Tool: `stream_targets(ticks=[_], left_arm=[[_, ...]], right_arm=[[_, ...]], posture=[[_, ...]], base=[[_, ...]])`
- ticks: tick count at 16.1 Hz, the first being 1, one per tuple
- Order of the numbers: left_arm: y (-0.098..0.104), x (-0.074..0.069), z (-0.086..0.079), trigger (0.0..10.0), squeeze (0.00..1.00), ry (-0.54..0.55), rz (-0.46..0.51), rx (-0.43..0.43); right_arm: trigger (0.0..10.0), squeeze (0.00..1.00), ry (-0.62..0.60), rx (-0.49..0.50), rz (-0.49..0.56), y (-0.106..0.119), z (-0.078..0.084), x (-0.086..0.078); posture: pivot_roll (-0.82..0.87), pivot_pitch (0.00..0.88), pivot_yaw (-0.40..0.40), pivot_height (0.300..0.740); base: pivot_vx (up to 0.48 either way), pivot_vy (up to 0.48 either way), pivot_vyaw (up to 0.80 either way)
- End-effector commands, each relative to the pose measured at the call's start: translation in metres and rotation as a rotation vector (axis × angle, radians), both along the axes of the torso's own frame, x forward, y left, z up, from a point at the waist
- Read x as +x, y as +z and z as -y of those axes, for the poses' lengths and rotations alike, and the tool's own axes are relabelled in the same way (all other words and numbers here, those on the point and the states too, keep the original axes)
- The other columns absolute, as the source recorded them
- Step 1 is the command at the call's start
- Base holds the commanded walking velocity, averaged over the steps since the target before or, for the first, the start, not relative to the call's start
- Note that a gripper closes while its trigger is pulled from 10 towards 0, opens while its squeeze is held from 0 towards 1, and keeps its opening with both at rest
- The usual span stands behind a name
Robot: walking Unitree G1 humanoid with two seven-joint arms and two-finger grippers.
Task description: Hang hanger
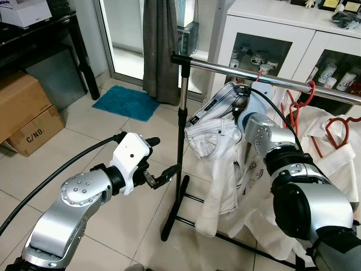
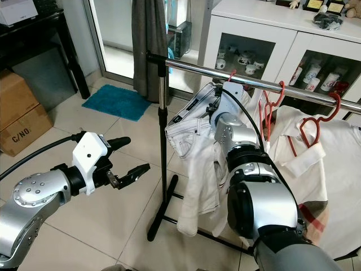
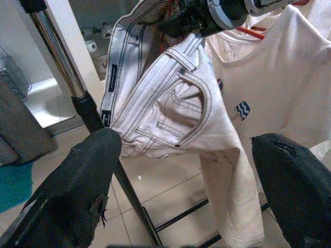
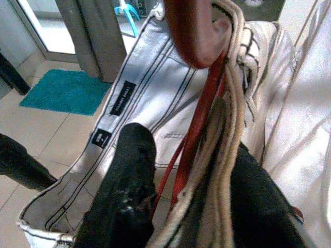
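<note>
While the right gripper (image 4: 181, 206) is up at the rail (image 2: 293, 90), its fingers (image 4: 124, 196) pinch the red hanger (image 4: 194, 129) carrying white jeans (image 1: 217, 135). The left gripper (image 1: 161, 161) hovers beside the rack's post (image 1: 181, 141), fingers spread, holding nothing.

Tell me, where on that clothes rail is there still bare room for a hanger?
The rail is bare between its upright post and the white jeans, which the right gripper holds. Past the jeans, red hangers and white shirts crowd it. The left gripper hovers open beside the post.

Jeans (image 1: 217, 132) hanging on rail (image 1: 225, 66), shirts (image 1: 333, 147) right of rail post, mat (image 1: 126, 103) and boxes (image 1: 25, 116) to its left
</note>
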State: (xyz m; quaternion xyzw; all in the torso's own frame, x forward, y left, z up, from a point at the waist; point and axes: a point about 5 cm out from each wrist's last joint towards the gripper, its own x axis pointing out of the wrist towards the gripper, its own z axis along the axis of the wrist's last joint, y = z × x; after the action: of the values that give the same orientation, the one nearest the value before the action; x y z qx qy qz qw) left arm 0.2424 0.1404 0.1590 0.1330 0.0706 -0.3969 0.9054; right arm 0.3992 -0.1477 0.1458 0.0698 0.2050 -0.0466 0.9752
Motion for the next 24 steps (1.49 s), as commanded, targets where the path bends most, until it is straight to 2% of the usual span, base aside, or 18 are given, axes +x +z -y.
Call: stream_targets(ticks=[1, 8, 11, 13, 15, 17, 18, 19, 20, 22, 23, 24], left_arm=[[0.001, 0.001, 0.001, 10.0, 1.0, -0.003, 0.006, -0.002], [0.001, 0.003, 0.001, 10.0, 1.0, 0.007, 0.017, 0.007], [0.004, 0.007, -0.001, 10.0, 1.0, 0.043, 0.052, 0.013], [0.012, 0.015, -0.002, 10.0, 1.0, 0.112, 0.127, -0.02], [0.01, 0.017, -0.001, 10.0, 1.0, 0.124, 0.136, -0.019], [0.009, 0.019, -0.001, 10.0, 1.0, 0.156, 0.155, -0.009], [0.006, 0.021, -0.002, 10.0, 1.0, 0.185, 0.121, -0.01], [0.004, 0.026, -0.004, 10.0, 0.52, 0.228, 0.103, -0.023], [0.004, 0.027, -0.005, 10.0, 0.44, 0.241, 0.11, -0.022], [-0.001, 0.029, -0.009, 10.0, 0.45, 0.281, 0.131, 0.014], [-0.005, 0.03, -0.011, 10.0, 0.22, 0.313, 0.159, 0.035], [-0.008, 0.031, -0.012, 10.0, 0.15, 0.334, 0.157, 0.028]], right_arm=[[0.0, 0.0, 0.003, -0.009, 0.011, 0.005, 0.002, 0.002], [0.0, 0.0, 0.013, -0.009, 0.047, 0.008, 0.004, 0.004], [0.0, 0.0, 0.076, -0.036, 0.129, 0.015, 0.003, 0.005], [0.0, 0.0, 0.092, -0.055, 0.213, 0.023, 0.009, 0.004], [0.0, 0.0, 0.127, -0.163, 0.237, 0.025, 0.013, 0.002], [0.0, 0.0, 0.136, -0.126, 0.273, 0.027, 0.014, -0.001], [0.0, 0.0, 0.152, -0.118, 0.309, 0.03, 0.014, -0.004], [0.0, 0.0, 0.172, -0.131, 0.348, 0.032, 0.013, -0.007], [0.0, 0.0, 0.187, -0.142, 0.366, 0.032, 0.012, -0.009], [0.0, 0.0, 0.234, -0.185, 0.375, 0.029, 0.01, -0.019], [0.0, 0.0, 0.267, -0.188, 0.375, 0.024, 0.007, -0.027], [0.0, 0.0, 0.292, -0.182, 0.375, 0.021, 0.005, -0.034]], posture=[[0.01, 0.0, -0.036, 0.74], [0.0, 0.0, -0.039, 0.74], [0.01, 0.0, -0.041, 0.74], [0.0, 0.0, -0.038, 0.74], [0.0, 0.0, -0.032, 0.74], [0.0, 0.0, -0.03, 0.74], [-0.01, 0.0, -0.026, 0.74], [-0.01, 0.0, -0.026, 0.74], [-0.01, 0.0, -0.024, 0.74], [-0.01, 0.0, -0.022, 0.74], [-0.01, 0.0, -0.021, 0.74], [-0.01, 0.0, -0.022, 0.74]], base=[[0.0, 0.0, 0.0], [0.0, 0.0, 0.0], [0.0, 0.0, 0.0], [0.0, 0.0, 0.0], [0.0, 0.0, 0.0], [0.0, 0.0, 0.0], [0.0, 0.0, 0.0], [0.0, 0.0, 0.0], [0.0, 0.0, 0.0], [0.0, 0.0, 0.0], [0.0, 0.0, 0.0], [0.0, 0.0, 0.0]])
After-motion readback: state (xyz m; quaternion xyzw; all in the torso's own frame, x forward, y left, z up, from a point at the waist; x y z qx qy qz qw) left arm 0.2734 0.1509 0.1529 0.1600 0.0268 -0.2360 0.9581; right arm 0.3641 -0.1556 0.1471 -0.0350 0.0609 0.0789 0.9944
